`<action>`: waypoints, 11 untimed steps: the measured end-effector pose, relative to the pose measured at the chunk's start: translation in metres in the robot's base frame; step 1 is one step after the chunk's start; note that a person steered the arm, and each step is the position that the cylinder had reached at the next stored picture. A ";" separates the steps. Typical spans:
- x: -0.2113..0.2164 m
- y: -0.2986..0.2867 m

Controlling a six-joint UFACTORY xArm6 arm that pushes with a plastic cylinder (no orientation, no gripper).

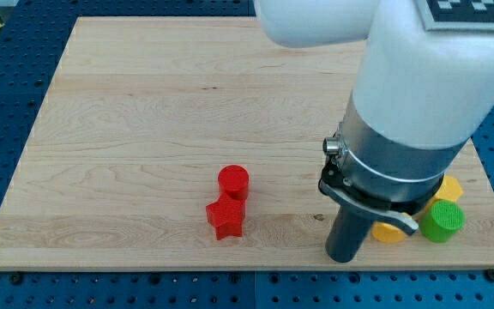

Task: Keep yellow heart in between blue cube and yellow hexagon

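Note:
My tip (343,257) rests on the board near the view's bottom, right of centre. Just to its right lies a yellow block (390,232), partly hidden by the arm, so I cannot make out its shape. Another yellow block (448,188), which looks like the hexagon, peeks out from behind the arm further right and higher. No blue cube shows; the arm hides much of the board's right side.
A green cylinder (442,221) sits right of the lower yellow block, close to the board's right edge. A red cylinder (233,181) and a red star (225,218) touch each other left of my tip. The wooden board (144,129) lies on a blue perforated table.

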State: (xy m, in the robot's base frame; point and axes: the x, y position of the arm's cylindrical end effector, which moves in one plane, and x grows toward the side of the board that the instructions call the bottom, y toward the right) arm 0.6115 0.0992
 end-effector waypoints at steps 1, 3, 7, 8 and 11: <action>-0.001 0.012; -0.001 0.033; -0.001 0.048; -0.001 0.051; -0.020 0.076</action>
